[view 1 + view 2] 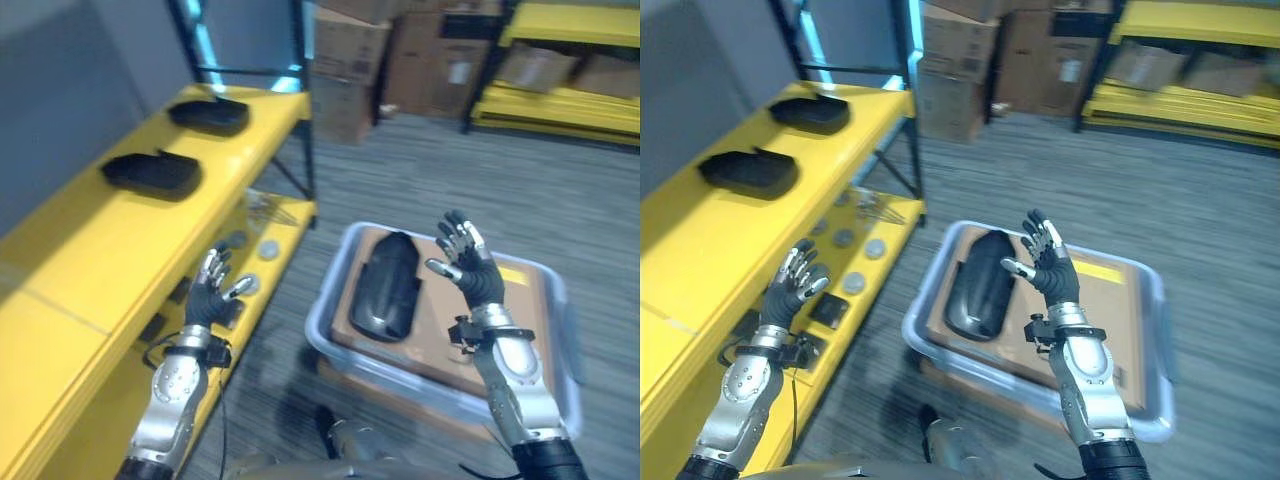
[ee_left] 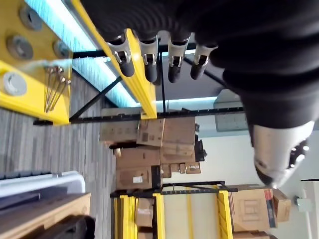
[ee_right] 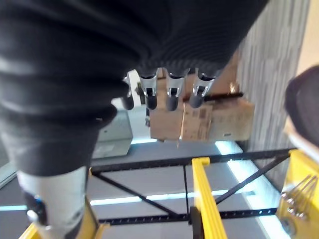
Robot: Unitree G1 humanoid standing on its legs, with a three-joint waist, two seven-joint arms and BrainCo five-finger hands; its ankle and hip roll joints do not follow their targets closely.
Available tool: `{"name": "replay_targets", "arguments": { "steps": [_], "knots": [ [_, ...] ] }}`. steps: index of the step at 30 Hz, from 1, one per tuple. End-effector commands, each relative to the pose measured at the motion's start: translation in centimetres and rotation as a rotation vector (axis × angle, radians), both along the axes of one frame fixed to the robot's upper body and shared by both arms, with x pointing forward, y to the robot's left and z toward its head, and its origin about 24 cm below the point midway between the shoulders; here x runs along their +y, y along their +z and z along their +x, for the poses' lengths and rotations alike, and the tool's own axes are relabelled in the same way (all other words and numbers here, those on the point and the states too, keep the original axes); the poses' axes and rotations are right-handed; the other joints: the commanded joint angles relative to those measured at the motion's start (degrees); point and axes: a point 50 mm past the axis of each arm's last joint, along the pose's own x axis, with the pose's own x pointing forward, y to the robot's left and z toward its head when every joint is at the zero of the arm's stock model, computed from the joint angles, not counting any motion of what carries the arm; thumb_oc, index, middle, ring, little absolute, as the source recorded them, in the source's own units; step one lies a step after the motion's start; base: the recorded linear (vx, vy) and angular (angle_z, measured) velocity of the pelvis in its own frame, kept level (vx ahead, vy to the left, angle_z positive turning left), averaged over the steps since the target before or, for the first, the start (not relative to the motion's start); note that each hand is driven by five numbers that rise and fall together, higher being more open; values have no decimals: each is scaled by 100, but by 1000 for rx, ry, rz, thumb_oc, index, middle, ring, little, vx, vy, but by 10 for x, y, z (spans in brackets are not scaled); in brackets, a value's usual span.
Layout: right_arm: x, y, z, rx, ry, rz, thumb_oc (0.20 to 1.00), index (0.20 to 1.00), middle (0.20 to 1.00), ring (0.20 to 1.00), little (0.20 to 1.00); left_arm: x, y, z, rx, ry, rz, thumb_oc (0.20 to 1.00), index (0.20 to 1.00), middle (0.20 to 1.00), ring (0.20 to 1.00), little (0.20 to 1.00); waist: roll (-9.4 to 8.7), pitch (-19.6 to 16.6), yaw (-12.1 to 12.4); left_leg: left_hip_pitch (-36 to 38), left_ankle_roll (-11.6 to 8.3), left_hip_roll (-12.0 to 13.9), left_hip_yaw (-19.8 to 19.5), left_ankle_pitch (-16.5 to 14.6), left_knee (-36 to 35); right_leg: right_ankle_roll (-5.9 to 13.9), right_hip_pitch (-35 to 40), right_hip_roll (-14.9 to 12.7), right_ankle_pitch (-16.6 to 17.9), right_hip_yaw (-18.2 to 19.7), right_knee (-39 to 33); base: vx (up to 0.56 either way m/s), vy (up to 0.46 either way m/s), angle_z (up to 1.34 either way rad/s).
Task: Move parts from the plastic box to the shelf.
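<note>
Centrally, a translucent grey plastic box [image 1: 345,345] stood on a brown cardboard box, and held another, closed cardboard box. One glossy black part [image 1: 385,285], elongated and rounded, lay in the plastic box on that closed cardboard one, its long axis running from 6 toward 12 o'clock, narrower end at 12. At 10 o'clock, two more matte black parts [image 1: 152,172] [image 1: 210,113] rested on the smooth yellow shelf [image 1: 90,250]. Small grey discs [image 1: 845,283] lay on the lower tier. The right hand [image 1: 470,268] hovered above the box, fingers spread, holding nothing. The left hand [image 1: 212,292], beside the shelf edge, had relaxed fingers, likewise empty.
</note>
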Motion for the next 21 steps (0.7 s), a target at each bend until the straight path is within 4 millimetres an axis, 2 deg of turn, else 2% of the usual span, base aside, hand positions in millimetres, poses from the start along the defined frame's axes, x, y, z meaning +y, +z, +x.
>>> {"name": "replay_targets", "arguments": {
  "steps": [1, 3, 5, 6, 8, 9, 10, 11, 14, 15, 16, 17, 18, 21],
  "knots": [
    [-3, 9, -11, -68, -31, 61, 1000, 1000, 1000, 1000, 1000, 15, 22, 11, -118, 25, 39, 1000, 1000, 1000, 1000, 1000, -188, 136, -208, 777, 58, -29, 757, -76, -1465, 124, 796, -617, -184, 749, -1247, -180, 144, -16],
    [-4, 6, -16, -56, -51, 82, 1000, 1000, 1000, 1000, 1000, 18, 23, 11, -119, 27, 58, 1000, 1000, 1000, 1000, 1000, -230, 167, -268, 817, 182, -76, 824, -264, -1733, 213, 623, -662, -76, 765, -1263, -237, 156, 46],
    [-2, -2, -21, -34, -73, 114, 1000, 1000, 1000, 1000, 1000, 20, 26, 12, -121, 24, 97, 1000, 1000, 1000, 1000, 1000, -379, 240, -274, 758, 312, -176, 957, -423, -1878, 349, 516, -724, 35, 765, -1363, -226, 105, -19],
    [0, -5, -22, -23, -73, 128, 1000, 1000, 1000, 1000, 1000, 22, 26, 13, -121, 25, 110, 1000, 1000, 1000, 1000, 1000, -420, 280, -266, 744, 341, -171, 1029, -426, -1924, 349, 488, -711, 91, 715, -1397, -186, 62, -43],
    [5, -12, -23, 4, -80, 144, 1000, 1000, 1000, 1000, 1000, 26, 25, 12, -111, 41, 132, 1000, 1000, 1000, 1000, 1000, -491, 359, -235, 738, 385, -167, 1220, -376, -2005, 349, 408, -693, 130, 486, -1415, -169, 64, -63],
    [8, -14, -23, 13, -74, 139, 1000, 1000, 1000, 1000, 1000, 29, 24, 12, -102, 52, 137, 1000, 1000, 1000, 1000, 1000, -557, 417, -208, 720, 388, -173, 1345, -307, -2058, 349, 313, -742, 206, 225, -1376, -196, 46, -82],
    [10, -16, -23, 24, -71, 130, 1000, 1000, 1000, 1000, 1000, 32, 24, 11, -98, 63, 143, 1000, 1000, 1000, 1000, 1000, -572, 468, -198, 693, 390, -137, 1463, -244, -2108, 349, 263, -837, 155, -122, -1307, -220, 38, -74],
    [10, -17, -23, 28, -71, 116, 1000, 1000, 1000, 1000, 1000, 34, 24, 11, -97, 66, 146, 1000, 1000, 1000, 1000, 1000, -580, 489, -200, 668, 397, -113, 1536, -191, -2172, 349, 255, -915, 120, -304, -1262, -230, 23, -59],
    [7, -17, -22, 33, -95, 58, 1000, 1000, 1000, 1000, 1000, 33, 24, 12, -95, 57, 153, 1000, 1000, 1000, 1000, 1000, -556, 523, -185, 555, 446, -84, 1557, -72, -2255, 349, 373, -1114, -4, -338, -1073, -178, 33, -43],
    [2, -17, -23, 30, -127, 23, 1000, 1000, 1000, 1000, 1000, 31, 24, 14, -96, 40, 153, 1000, 1000, 1000, 1000, 1000, -508, 520, -167, 435, 504, -64, 1462, -11, -2309, 349, 545, -1304, -123, -219, -913, -133, 11, 13],
    [2, -17, -22, 29, -127, 24, 1000, 1000, 1000, 1000, 1000, 31, 24, 14, -96, 40, 153, 1000, 1000, 1000, 1000, 1000, -523, 513, -167, 418, 501, -76, 1464, 20, -2322, 349, 532, -1316, -98, -211, -932, -188, -17, 27],
    [-2, -15, -19, 23, -161, -28, 1000, 1000, 1000, 1000, 1000, 29, 26, 16, -104, 19, 162, 1000, 1000, 1000, 1000, 1000, -492, 447, -98, 283, 486, -21, 1412, 48, -2359, 225, 887, -1580, -251, -261, -1013, -90, -53, 31],
    [-4, -15, -18, 22, -181, -63, 1000, 1000, 1000, 1000, 1000, 28, 27, 16, -108, 15, 166, 1000, 1000, 1000, 1000, 1000, -532, 393, -47, 231, 479, -43, 1421, 59, -2394, 205, 1037, -1734, -208, -369, -1239, -103, -87, 27],
    [-9, -12, -13, 18, -239, -137, 1000, 1000, 1000, 1000, 1000, 28, 28, 14, -109, 20, 177, 1000, 1000, 1000, 1000, 1000, -669, 165, 76, 109, 428, 6, 1610, 201, -2715, 293, 940, -1795, -93, -581, -1768, -30, -108, 16]
  ]
}}
